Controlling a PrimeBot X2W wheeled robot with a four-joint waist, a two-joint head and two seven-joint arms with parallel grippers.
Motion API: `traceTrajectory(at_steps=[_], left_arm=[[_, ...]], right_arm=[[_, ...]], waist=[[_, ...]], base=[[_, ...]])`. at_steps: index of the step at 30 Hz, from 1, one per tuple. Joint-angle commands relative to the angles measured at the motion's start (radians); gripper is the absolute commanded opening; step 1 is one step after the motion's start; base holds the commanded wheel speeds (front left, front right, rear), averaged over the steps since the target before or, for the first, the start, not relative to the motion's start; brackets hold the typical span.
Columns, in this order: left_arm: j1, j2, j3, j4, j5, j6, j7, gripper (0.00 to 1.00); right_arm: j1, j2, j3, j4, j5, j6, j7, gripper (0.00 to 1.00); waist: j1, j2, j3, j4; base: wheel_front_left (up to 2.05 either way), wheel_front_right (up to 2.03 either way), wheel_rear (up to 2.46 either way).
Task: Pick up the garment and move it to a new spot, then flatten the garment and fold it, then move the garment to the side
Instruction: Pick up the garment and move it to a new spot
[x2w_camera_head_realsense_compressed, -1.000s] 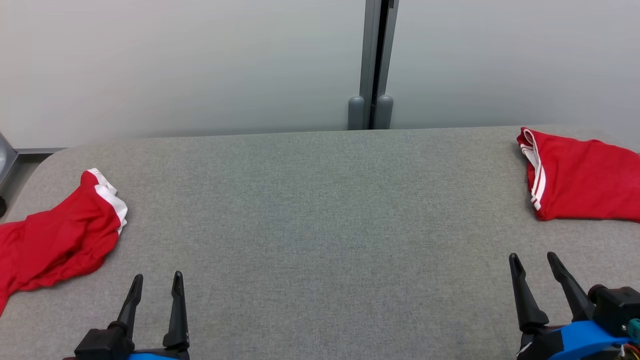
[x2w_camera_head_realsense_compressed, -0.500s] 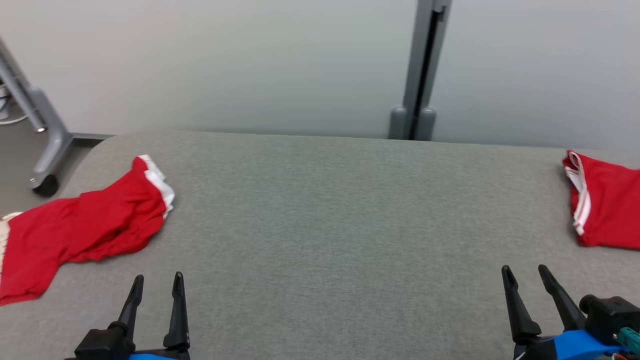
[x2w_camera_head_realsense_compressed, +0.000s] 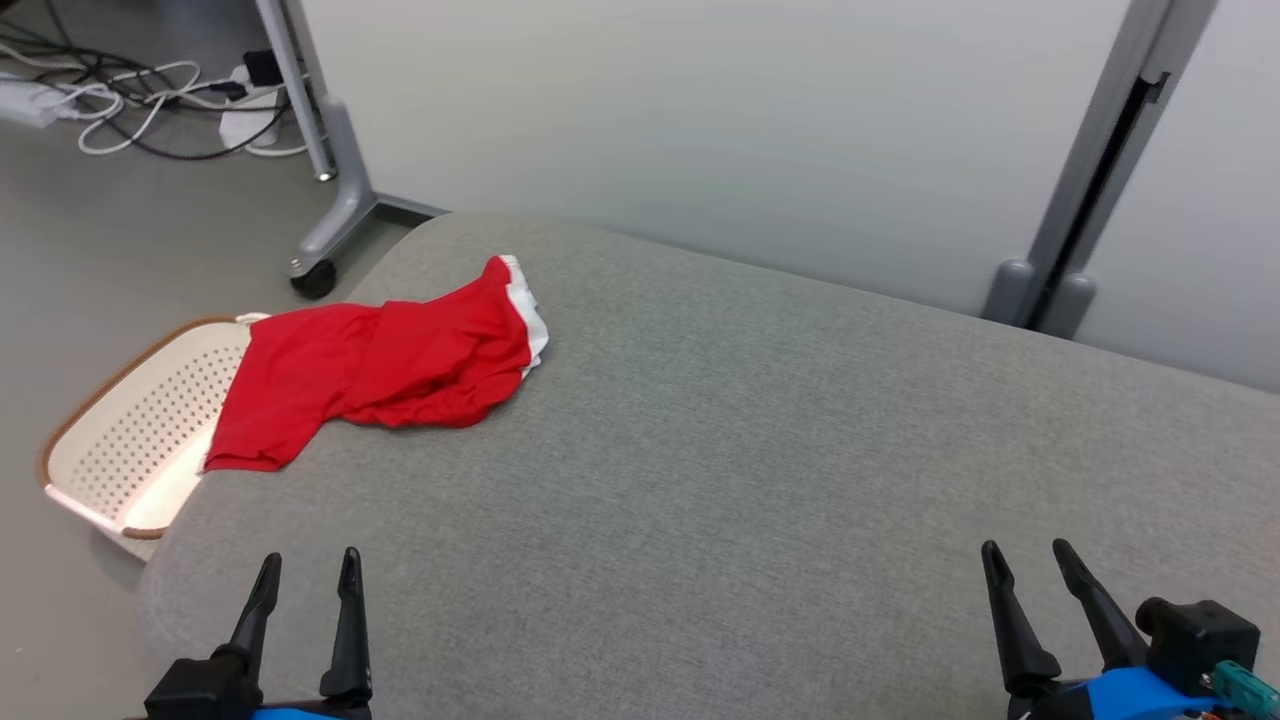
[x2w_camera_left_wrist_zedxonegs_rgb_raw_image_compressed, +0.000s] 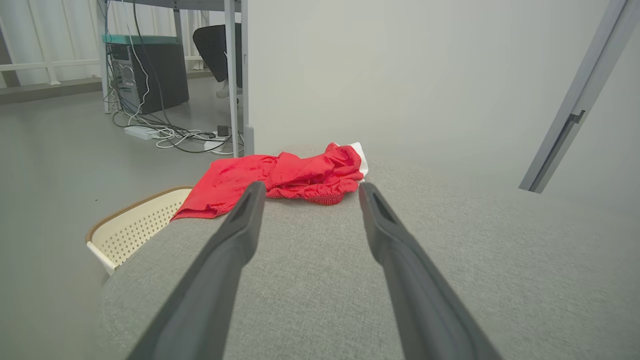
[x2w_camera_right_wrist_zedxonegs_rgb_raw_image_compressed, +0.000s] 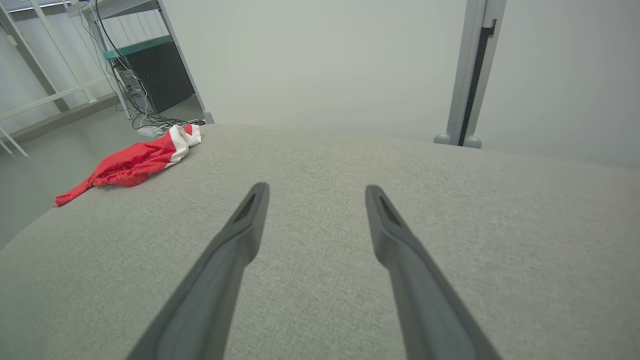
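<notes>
Red shorts (x2w_camera_head_realsense_compressed: 380, 370) overhang the white basket (x2w_camera_head_realsense_compressed: 140, 430) from the edge of the grey table (x2w_camera_head_realsense_compressed: 750, 450); a weak pinch could drop them in. Left gripper (x2w_camera_head_realsense_compressed: 311, 557), near the basket, and right gripper (x2w_camera_head_realsense_compressed: 1025, 547), well apart from it, gape empty.

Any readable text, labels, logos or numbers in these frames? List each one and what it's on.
None readable.
The red garment has plain white trim and no print.
The white basket and the grey table carry no markings.
The computer tower and the power strip are too small and blurred to show any label.
</notes>
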Motion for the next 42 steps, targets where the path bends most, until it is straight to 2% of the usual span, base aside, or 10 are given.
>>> traceTrajectory(at_steps=[1, 11, 25, 28, 32, 36, 39, 42], left_arm=[[-0.009, 0.005, 0.003, -0.002, -0.003, 0.002, -0.002, 1.00], [0.008, 0.018, 0.016, -0.004, -0.010, 0.013, -0.003, 1.00], [0.014, 0.014, 0.028, -0.028, -0.013, 0.023, -0.004, 1.00], [-0.001, 0.020, 0.024, -0.041, -0.011, 0.033, 0.022, 1.00], [-0.029, 0.029, 0.040, -0.116, -0.029, 0.049, 0.071, 1.00], [-0.061, 0.044, 0.078, -0.263, -0.075, 0.082, 0.196, 1.00], [-0.099, 0.070, 0.115, -0.358, -0.125, 0.101, 0.307, 1.00], [-0.138, 0.117, 0.149, -0.382, -0.142, 0.108, 0.375, 1.00]], right_arm=[[-0.015, 0.000, 0.003, 0.005, 0.002, 0.000, -0.009, 1.00], [-0.037, 0.000, 0.035, 0.046, -0.006, 0.000, -0.041, 1.00], [-0.062, 0.000, 0.048, 0.073, -0.016, 0.000, -0.049, 1.00], [-0.058, 0.000, 0.044, 0.073, -0.014, 0.000, -0.050, 1.00], [-0.056, 0.000, 0.042, 0.067, -0.015, 0.000, -0.049, 1.00], [-0.072, -0.001, 0.044, 0.058, -0.017, 0.000, -0.044, 1.00], [-0.083, 0.000, 0.044, 0.053, -0.016, 0.000, -0.041, 1.00], [-0.098, -0.002, 0.051, 0.045, -0.018, 0.000, -0.036, 1.00]], waist=[[0.0000, -0.0002, 0.026, 0.040], [0.0000, -0.0002, 0.032, 0.131], [0.0000, -0.0002, 0.051, 0.138], [0.0000, -0.0002, 0.054, 0.138], [0.0000, -0.0002, 0.066, 0.130], [0.0000, -0.0002, 0.092, 0.108], [0.0000, -0.0002, 0.118, 0.089], [0.0000, -0.0002, 0.141, 0.070]], base=[[0.00, 0.00, 0.00], [0.00, 0.00, 0.00], [0.00, 0.00, 0.00], [0.00, 0.00, 0.00], [0.00, 0.00, 0.00], [0.00, 0.00, 0.00], [0.00, 0.00, 0.00], [0.00, 0.00, 0.00]])
